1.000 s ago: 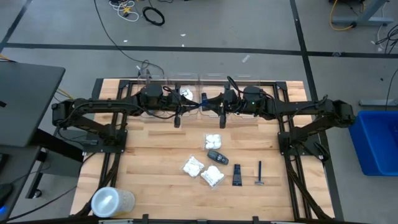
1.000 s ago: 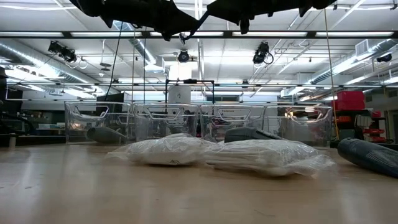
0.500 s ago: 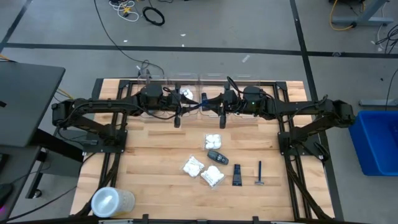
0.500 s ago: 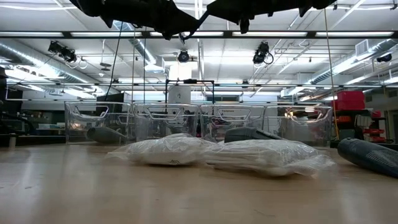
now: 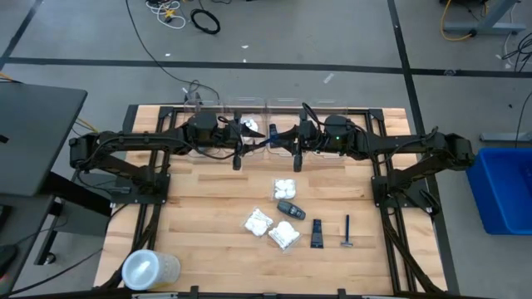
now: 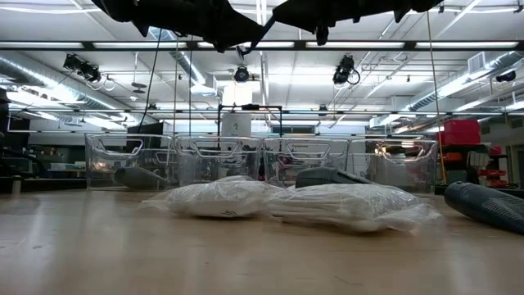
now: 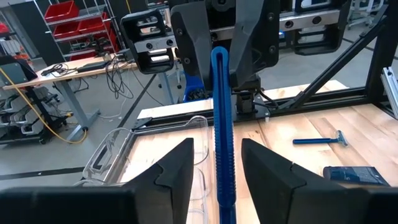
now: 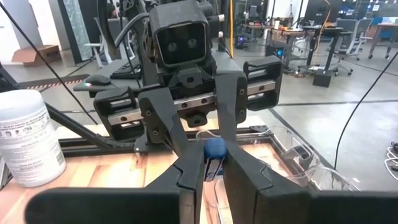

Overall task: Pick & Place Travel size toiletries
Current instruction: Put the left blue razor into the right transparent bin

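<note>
Left gripper (image 7: 217,147) stood released around a blue razor (image 7: 222,118) that the right gripper (image 8: 212,155) pinched, above the clear bins (image 7: 118,155) at the table's far edge.

Its two fingers stood apart, with a gap on each side of the razor's handle; the right gripper's fingers were clamped on the other end. Packets (image 5: 258,221) and a second razor (image 5: 347,231) lay on the table (image 5: 199,199) nearer the front. With one end gripped, the razor could pivot or slip, or catch on a left finger, and fall outside the bins.
</note>
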Motion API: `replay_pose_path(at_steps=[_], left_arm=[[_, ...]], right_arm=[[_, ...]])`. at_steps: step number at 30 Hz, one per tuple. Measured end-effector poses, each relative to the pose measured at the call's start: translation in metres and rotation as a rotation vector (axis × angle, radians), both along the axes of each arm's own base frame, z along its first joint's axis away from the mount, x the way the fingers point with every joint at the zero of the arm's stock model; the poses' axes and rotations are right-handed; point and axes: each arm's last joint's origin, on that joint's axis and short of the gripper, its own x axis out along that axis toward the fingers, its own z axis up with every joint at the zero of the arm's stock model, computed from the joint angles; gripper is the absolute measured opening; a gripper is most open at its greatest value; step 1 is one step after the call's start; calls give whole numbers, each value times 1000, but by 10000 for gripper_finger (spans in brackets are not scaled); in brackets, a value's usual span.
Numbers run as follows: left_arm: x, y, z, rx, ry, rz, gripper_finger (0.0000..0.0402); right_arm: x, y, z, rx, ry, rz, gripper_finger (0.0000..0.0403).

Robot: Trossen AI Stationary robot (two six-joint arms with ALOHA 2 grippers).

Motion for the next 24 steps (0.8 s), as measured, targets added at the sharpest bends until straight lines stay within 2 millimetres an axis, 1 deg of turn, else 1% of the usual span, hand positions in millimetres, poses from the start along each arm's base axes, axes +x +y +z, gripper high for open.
replay_pose_path(at_steps=[6, 11, 15, 24], left_arm=[[0, 0, 0, -28, -3, 3, 142], [-4, -1, 6, -34, -24, 4, 142], [-8, -2, 11, -26, -42, 23, 142], [-9, -1, 11, -48, -40, 39, 141]], right_arm=[[0, 0, -1, 1, 11, 0, 54], [0, 0, -2, 2, 18, 0, 53], [-1, 0, -5, 8, 55, -1, 54], [-2, 0, -12, 17, 122, -3, 54]])
